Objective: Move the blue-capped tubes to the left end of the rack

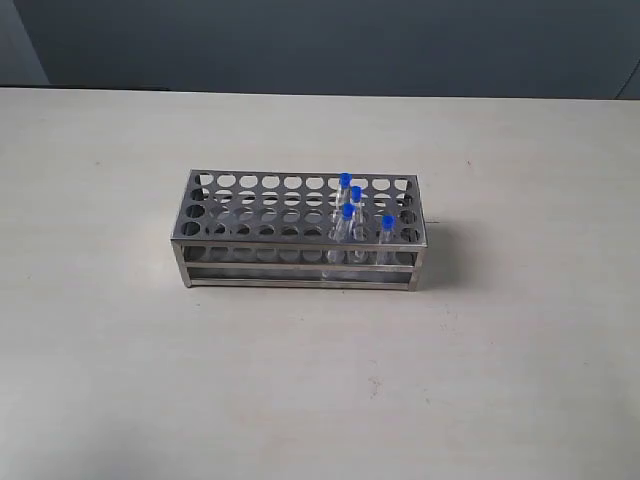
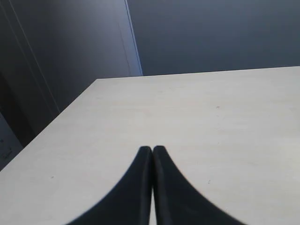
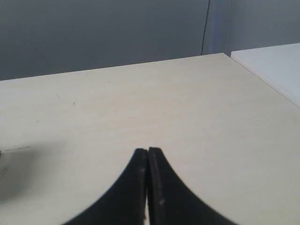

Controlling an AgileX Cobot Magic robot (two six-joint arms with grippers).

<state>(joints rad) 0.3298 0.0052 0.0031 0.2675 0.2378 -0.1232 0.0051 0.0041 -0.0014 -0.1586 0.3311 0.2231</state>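
Observation:
The shiny steel rack (image 1: 250,215) stands in the middle of the table in the exterior view. Several clear blue-capped tubes (image 1: 348,212) stand upright in holes toward its right end, a little taller than the rack; the holes at the left end hold nothing. Neither arm shows in the exterior view. My left gripper (image 2: 152,149) is shut, its black fingers pressed together over bare tabletop. My right gripper (image 3: 148,150) is likewise shut with nothing between its fingers. Neither wrist view shows the tubes or clearly shows the rack.
A pale wooden table (image 1: 520,350) spreads around the rack on all sides. A dark grey wall (image 1: 320,40) runs behind it. A white surface (image 3: 272,65) lies past the table's edge in the right wrist view.

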